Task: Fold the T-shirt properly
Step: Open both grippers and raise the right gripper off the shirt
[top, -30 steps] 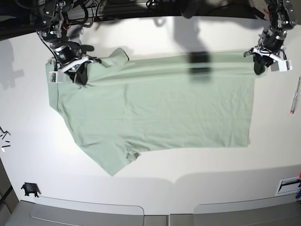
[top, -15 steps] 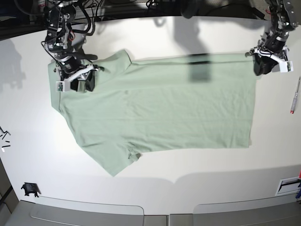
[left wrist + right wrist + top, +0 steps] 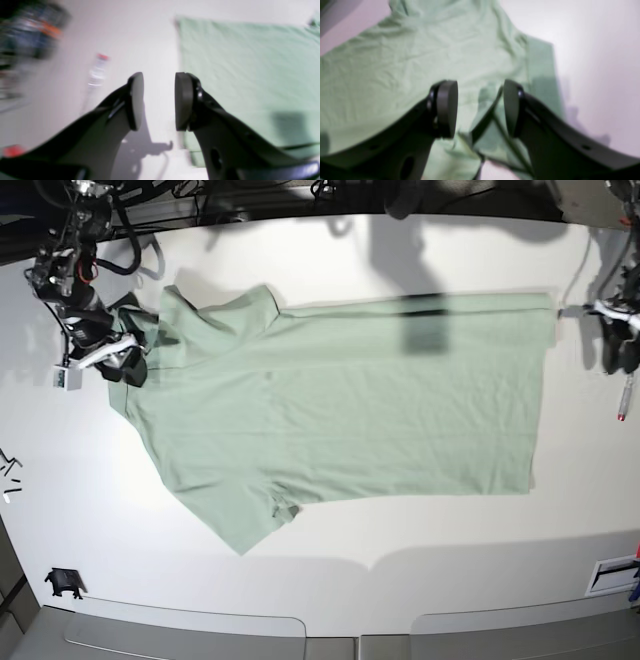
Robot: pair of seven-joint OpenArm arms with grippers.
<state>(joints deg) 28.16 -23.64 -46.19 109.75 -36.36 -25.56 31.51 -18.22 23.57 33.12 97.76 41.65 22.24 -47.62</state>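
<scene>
Two pairs of dark fingers stand apart with nothing between them. The left gripper [image 3: 159,101] shows round pads [image 3: 183,100] parted over bare white table [image 3: 155,45], just off the hem edge of the T-shirt [image 3: 245,70]; a blurred pen [image 3: 96,72] with a red tip lies near it. The right gripper [image 3: 480,110] hangs with jaws parted above wrinkled cloth at the sleeve end of the T-shirt [image 3: 395,65]. From the base view, the T-shirt [image 3: 340,420] lies spread flat across the table [image 3: 420,560], the right gripper [image 3: 125,360] at its collar end and the left gripper [image 3: 615,340] beyond the hem.
</scene>
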